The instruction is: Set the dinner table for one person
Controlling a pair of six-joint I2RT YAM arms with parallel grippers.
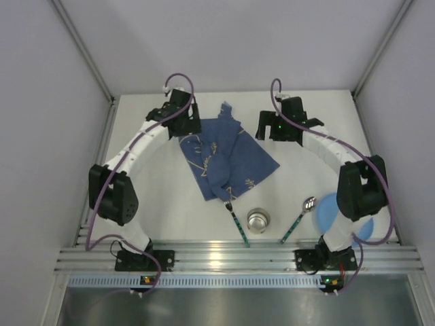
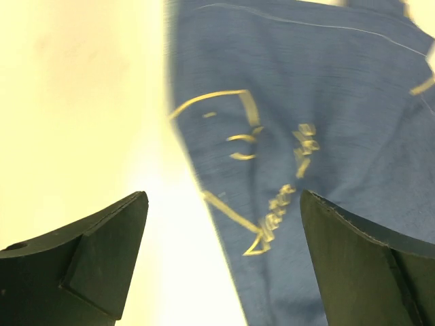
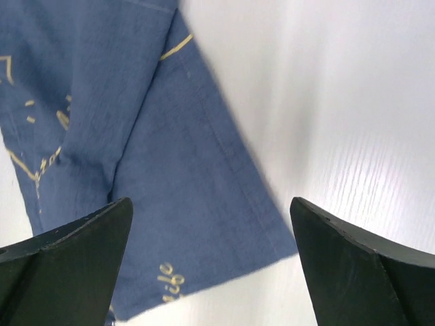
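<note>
one each: mat (image 1: 228,159), fork (image 1: 237,221), spoon (image 1: 299,219), cup (image 1: 258,219), plate (image 1: 329,210); left gripper (image 2: 224,200), right gripper (image 3: 211,204) gaping, empty

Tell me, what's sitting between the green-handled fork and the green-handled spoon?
A small round shiny metal cup stands between the green-handled fork and the green-handled spoon; the top view shows it.

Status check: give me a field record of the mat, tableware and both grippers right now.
blue cloth mat: rumpled and askew on the dinner table
fork: head at the mat's near corner
spoon: right of the fork, off the mat
metal cup: between fork and spoon
blue plate: near right, partly behind the right arm
left gripper: open, empty, over the mat's left edge
right gripper: open, empty, over the mat's right edge
</note>
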